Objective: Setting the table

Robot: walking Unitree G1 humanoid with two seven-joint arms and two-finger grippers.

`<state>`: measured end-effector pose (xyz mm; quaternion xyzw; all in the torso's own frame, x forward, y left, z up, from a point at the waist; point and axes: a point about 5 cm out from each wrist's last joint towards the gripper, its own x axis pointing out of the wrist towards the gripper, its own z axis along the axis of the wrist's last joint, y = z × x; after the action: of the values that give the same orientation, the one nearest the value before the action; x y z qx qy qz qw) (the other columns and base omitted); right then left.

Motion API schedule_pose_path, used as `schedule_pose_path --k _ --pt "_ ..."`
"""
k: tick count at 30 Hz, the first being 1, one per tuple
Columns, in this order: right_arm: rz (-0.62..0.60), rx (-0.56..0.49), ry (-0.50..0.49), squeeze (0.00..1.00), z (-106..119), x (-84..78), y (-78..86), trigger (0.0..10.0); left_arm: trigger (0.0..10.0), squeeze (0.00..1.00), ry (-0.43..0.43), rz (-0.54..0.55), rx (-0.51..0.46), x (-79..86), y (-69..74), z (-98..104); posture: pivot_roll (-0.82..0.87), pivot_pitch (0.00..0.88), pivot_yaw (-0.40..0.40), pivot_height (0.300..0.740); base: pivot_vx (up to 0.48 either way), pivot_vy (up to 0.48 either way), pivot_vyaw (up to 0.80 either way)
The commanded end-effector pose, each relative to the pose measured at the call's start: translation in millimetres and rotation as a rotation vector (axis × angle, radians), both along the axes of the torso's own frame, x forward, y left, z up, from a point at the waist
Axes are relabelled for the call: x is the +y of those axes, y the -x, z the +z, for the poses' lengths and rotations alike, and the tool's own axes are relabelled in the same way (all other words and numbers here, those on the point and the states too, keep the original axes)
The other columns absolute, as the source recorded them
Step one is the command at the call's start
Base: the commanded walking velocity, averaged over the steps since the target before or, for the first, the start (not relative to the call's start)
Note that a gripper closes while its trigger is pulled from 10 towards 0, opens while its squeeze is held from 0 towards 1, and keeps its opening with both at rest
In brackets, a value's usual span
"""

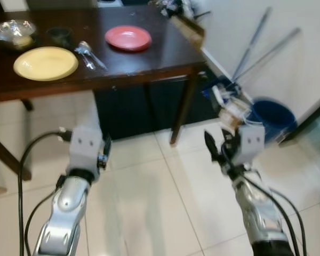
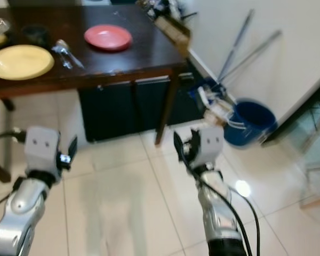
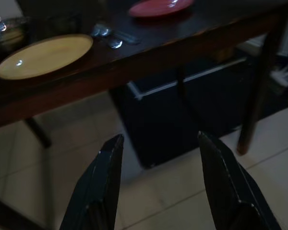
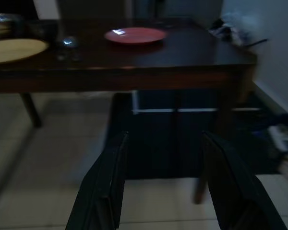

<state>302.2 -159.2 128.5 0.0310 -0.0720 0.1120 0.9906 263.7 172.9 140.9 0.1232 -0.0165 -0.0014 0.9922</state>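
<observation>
Standing short of a dark wooden table (image 1: 149,64), both arms raised over pale floor tiles. Left gripper (image 3: 156,187) and right gripper (image 4: 163,184) each with fingers spread apart, holding nothing. On the tabletop: yellow plate (image 1: 45,63) near the front edge, spoons (image 1: 88,53) just beside it, red plate (image 1: 128,38) farther back. Probably the approach step; next, closing in on the table before reaching for the cutlery or plates

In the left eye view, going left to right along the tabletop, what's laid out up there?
Shiny metal bowl → yellow plate → spoons → red plate, all on the dark table.
</observation>
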Motion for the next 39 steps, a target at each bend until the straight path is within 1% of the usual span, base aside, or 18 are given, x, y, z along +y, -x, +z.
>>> schedule_pose_path --k 1,14,29,30,31,32,35,39 --pt "-0.008 0.026 0.017 0.00 -7.0 -2.4 2.7 10.0 10.0 0.00 -0.007 -0.009 0.006 -2.9 0.0 -1.4 -0.06 0.038 0.003 0.740 0.431 0.000 0.00" --pt "-0.026 0.041 0.013 0.00 -9.6 -7.1 3.2 10.0 10.0 0.00 -0.028 -0.040 -0.016 -9.2 -0.5 2.4 -0.06 0.043 0.004 0.740 0.415 0.000 0.00" --pt "-0.038 0.042 0.006 0.00 -10.3 -8.4 3.3 10.0 10.0 0.00 -0.024 -0.060 -0.027 -12.8 -1.8 4.4 -0.06 0.044 0.006 0.740 0.405 0.000 0.00" --pt "-0.047 0.036 0.006 0.00 -9.1 -9.6 3.1 10.0 10.0 0.00 -0.021 -0.079 -0.041 -16.3 -2.9 7.6 -0.06 0.044 0.006 0.740 0.405 0.000 0.00" --pt "-0.047 0.036 0.006 0.00 -9.1 -9.6 3.1 10.0 10.0 0.00 -0.021 -0.079 -0.041 -16.3 -2.9 7.6 -0.06 0.044 0.006 0.740 0.405 0.000 0.00" --pt "-0.076 0.023 -0.005 0.00 -5.7 -13.3 2.4 10.0 10.0 0.00 -0.034 -0.121 -0.063 -23.3 -3.8 12.4 -0.06 0.044 0.006 0.740 0.405 0.000 0.00" --pt "-0.094 0.016 -0.010 0.00 -4.1 -15.8 2.1 10.0 10.0 0.00 -0.038 -0.141 -0.073 -26.4 -3.8 14.6 -0.06 0.044 0.006 0.740 0.402 0.000 0.00" --pt "-0.184 0.008 -0.059 0.00 -1.4 -28.2 0.4 10.0 10.0 0.00 -0.049 -0.195 -0.099 -36.9 -4.5 21.0 -0.07 0.044 0.011 0.740 0.401 0.000 0.00"
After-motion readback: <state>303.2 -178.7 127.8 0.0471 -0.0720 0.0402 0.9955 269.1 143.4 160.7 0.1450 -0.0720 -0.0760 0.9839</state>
